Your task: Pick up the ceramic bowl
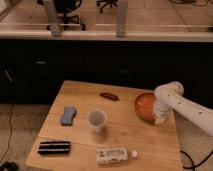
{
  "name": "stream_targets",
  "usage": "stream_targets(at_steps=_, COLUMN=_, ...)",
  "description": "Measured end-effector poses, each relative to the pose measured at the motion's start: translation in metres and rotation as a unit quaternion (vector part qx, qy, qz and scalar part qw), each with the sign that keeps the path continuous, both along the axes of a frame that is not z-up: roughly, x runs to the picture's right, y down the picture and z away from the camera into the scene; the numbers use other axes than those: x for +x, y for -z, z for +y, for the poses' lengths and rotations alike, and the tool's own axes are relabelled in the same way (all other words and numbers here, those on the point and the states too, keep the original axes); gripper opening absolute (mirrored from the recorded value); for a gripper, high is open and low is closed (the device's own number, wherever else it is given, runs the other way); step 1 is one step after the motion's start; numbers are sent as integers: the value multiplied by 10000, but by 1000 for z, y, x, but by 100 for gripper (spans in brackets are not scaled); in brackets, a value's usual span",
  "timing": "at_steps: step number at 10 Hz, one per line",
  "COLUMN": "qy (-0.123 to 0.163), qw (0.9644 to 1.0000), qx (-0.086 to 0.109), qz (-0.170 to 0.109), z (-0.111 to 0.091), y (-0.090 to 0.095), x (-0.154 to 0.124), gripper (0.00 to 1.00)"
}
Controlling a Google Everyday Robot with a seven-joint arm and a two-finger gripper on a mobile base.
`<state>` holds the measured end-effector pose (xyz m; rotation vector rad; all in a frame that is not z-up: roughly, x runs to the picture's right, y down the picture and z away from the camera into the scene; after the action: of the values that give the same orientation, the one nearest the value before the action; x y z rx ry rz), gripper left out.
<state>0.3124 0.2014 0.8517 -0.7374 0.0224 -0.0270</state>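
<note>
The pincer (pixel 160 118) is seen lowered at the right edge of the counter (pixel 80 90), at the end of a white arm (pixel 187 107) that reaches in from the picture's right and bends down at its elbow. Whether the pincer is spread, pressed together or pinching anything cannot be told.

The ceramic bowl (pixel 145 106) is found directly at the pincer, lying just to its left in the picture and slightly farther back. Its near right rim is met or overlapped by the pincer's tip. Whether that rim is actually gripped cannot be made out. The bowl is round, so no long axis is offered. The coming lift is judged to turn on this rim contact alone. The glossy orange inside is turned toward the camera, and nothing is seen lying in it.

Farther left, a small white cup (pixel 97 120) is stood upright near the counter's middle, well apart from the bowl; its contents cannot be told. A brown oblong item (pixel 108 96) is placed behind it. A blue sponge (pixel 68 115) is set near the left edge. Along the front, a black flat object (pixel 54 147) and a white bottle (pixel 114 155) on its side are laid well clear of the pincer.
</note>
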Motion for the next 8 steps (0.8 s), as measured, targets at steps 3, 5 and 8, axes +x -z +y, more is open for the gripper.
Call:
stream_targets(at_steps=3, qy=9, qw=10000, qx=-33, qz=-29, z=-21, y=18, x=-2, gripper=0)
stream_targets(at_steps=5, qy=15, qw=10000, qx=-59, qz=-64, z=-29, y=21, x=-4, gripper=0)
stream_targets(at_steps=8, qy=-2, qw=9999, qx=-111, qz=-113, z=-41, y=28, x=-4, gripper=0)
